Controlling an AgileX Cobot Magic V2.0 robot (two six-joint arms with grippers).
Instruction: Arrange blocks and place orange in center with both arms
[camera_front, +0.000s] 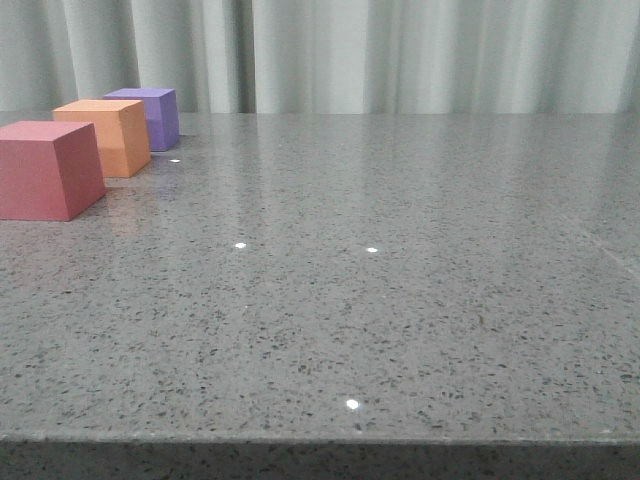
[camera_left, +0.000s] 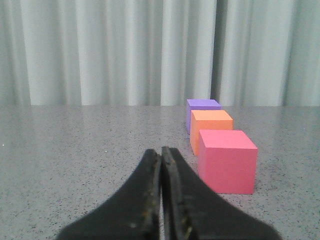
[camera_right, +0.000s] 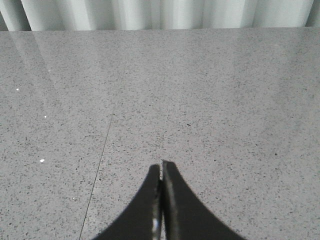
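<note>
Both claws, left and right, closed and empty; matte orange cube at upper left already sits mid-row, so just withdraw clear.

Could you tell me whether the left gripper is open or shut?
Shut and empty: the left gripper's two dark fingers meet, nothing between them.

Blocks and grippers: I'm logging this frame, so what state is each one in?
red-pink cube: on the table, nearest in the row.
orange cube: on the table, middle of the row.
purple cube: on the table, farthest.
left gripper: shut, empty.
right gripper: shut, empty.
</note>
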